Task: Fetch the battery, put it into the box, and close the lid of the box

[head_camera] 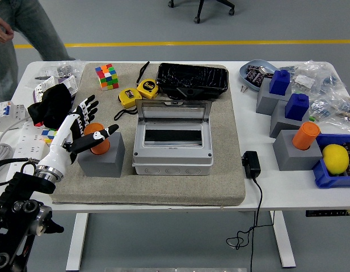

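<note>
We see the orange cylindrical battery [97, 138] standing upright in the top of a grey square block holder [102, 155] on the left part of the beige felt mat [231, 187] that covers the middle of the white table [265, 195]. It is a short, stubby cylinder of plain, matte orange with a flat top, and only its upper part shows above the block; part of it is hidden behind the hand. The robot's left hand [75, 129], white and black, reaches in from the lower left and sits right at the battery, with its fingers [88, 106] spread and fanned upward behind the cylinder and the thumb stretched across its front; we cannot tell whether any of them touch it, and the hand grasps nothing. Just to the right of the block holder stands the grey rectangular plastic box [173, 148], its clear hinged lid [173, 109] raised upright at the back and the dark recess inside open to view. A second orange cylinder [306, 135] sits in another grey block [294, 152] near the table's right edge, well apart from the hand. At the picture's upper left corner a person in grey trousers [27, 34] stands beyond the table, one hand [1, 29] showing at the frame edge, holding nothing we can make out.
</note>
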### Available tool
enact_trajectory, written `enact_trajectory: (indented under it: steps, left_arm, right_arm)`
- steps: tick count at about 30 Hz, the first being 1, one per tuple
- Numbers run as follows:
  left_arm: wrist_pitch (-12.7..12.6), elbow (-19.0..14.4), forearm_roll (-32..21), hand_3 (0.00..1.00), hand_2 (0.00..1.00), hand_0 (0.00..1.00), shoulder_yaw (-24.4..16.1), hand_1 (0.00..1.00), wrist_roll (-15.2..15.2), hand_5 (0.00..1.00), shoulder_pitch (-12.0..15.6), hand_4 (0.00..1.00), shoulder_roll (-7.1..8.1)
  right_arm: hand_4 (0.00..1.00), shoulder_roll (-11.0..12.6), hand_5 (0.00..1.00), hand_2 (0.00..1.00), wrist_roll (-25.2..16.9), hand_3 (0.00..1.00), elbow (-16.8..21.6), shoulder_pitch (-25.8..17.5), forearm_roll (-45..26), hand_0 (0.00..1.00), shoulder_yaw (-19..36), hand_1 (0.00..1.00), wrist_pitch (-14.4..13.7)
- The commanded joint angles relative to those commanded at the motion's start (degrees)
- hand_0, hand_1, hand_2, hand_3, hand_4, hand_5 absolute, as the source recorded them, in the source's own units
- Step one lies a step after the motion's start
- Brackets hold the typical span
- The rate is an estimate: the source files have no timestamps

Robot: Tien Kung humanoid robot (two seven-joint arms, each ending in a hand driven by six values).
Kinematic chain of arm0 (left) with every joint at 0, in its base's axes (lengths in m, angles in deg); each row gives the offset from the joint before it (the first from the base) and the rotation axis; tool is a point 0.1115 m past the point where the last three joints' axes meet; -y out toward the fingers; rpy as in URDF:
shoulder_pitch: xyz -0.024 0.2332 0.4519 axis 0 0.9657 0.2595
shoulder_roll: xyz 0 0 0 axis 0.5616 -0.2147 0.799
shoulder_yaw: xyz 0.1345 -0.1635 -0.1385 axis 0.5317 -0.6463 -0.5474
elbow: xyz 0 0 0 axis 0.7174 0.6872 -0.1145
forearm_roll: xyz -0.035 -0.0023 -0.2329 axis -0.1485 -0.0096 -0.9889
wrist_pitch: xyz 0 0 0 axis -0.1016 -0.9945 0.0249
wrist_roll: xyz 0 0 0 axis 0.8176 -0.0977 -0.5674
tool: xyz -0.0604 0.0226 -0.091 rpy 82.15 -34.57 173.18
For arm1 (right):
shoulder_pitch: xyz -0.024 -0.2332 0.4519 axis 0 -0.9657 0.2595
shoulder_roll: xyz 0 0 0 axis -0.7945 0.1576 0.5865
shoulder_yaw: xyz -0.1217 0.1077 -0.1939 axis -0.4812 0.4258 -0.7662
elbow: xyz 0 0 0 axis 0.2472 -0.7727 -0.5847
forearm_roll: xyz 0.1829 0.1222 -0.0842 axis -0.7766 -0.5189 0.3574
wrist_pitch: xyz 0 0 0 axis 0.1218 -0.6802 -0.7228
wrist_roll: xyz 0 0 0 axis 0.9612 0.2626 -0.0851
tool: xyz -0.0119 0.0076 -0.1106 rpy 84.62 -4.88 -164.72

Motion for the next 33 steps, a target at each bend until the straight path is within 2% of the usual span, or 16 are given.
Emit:
enact_trajectory:
  steps: [1,11,12,13,18,19,24,25,30,31,33]
  left_arm:
    - [-0.17,0.02,-0.04,0.998,0.998,0.986,0.15,0.998,0.19,0.002,-0.02,0.998,-0.03]
    - [0.05,1.22,-2.01,0.998,0.998,0.951,1.74,0.998,1.25,0.002,-0.19,0.998,-0.43]
    - [-0.08,1.33,-2.1,0.998,0.998,0.951,1.89,0.998,1.31,0.002,-0.23,0.998,-0.41]
    - [-0.51,1.56,-2.46,0.966,0.966,0.886,2.11,0.987,1.51,0.002,-0.28,0.998,-0.44]
    - [-1.95,2.73,-3.6,0.966,0.966,0.886,2.65,0.987,2.19,0.002,-0.62,0.998,-0.69]
    - [-2.22,2.89,-3.7,0.822,0.823,0.835,2.79,0.908,2.3,0.002,-0.71,0.998,-0.68]
    - [-3.21,3.34,-3.6,0.822,0.823,0.835,3.52,0.908,2.64,0.002,-0.97,0.998,-0.74]
    - [-3.22,3.42,-3.51,0.63,0.633,0.719,3.72,0.742,2.61,0.002,-0.98,0.998,-0.73]
    - [-3.38,3.63,-3.47,0.63,0.633,0.719,4.35,0.742,2.59,0.002,-0.99,0.998,-0.73]
    - [-3.38,3.63,-3.45,0.532,0.511,0.627,4.41,0.626,2.58,0.002,-1.0,0.998,-0.72]
    - [-3.57,3.7,-3.51,0.532,0.511,0.627,4.64,0.626,2.63,0.002,-1.03,0.998,-0.68]
  right_arm:
    - [0.998,0.02,0.93,0.665,0.0,0.723,0.03,0.04,0.04,0.703,0.06,0.65,0.01]
    - [0.998,0.08,0.929,0.665,-0.06,0.722,0.0,0.18,-0.07,0.704,0.1,0.651,0.02]
    - [0.998,0.09,0.929,0.665,-0.07,0.722,-0.01,0.2,-0.09,0.704,0.08,0.651,0.02]
    - [0.998,0.1,0.929,0.665,-0.08,0.722,-0.02,0.2,-0.14,0.703,0.07,0.651,0.02]
    - [0.998,0.13,0.929,0.665,-0.11,0.722,-0.04,0.23,-0.22,0.703,0.07,0.651,0.06]
    - [0.998,0.14,0.929,0.665,-0.12,0.722,-0.04,0.26,-0.24,0.703,0.06,0.651,0.06]
    - [0.998,0.13,0.929,0.665,-0.19,0.722,-0.12,0.28,-0.48,0.703,0.05,0.651,0.03]
    - [0.998,0.13,0.93,0.665,-0.2,0.722,-0.15,0.26,-0.56,0.704,0.03,0.651,0.02]
    - [0.998,0.15,0.93,0.665,-0.19,0.722,-0.16,0.24,-0.48,0.704,0.16,0.651,0.04]
    - [0.998,0.16,0.931,0.665,-0.18,0.722,-0.15,0.26,-0.44,0.705,0.19,0.651,0.06]
    - [0.998,0.17,0.931,0.665,-0.18,0.722,-0.13,0.27,-0.35,0.705,0.28,0.651,0.09]
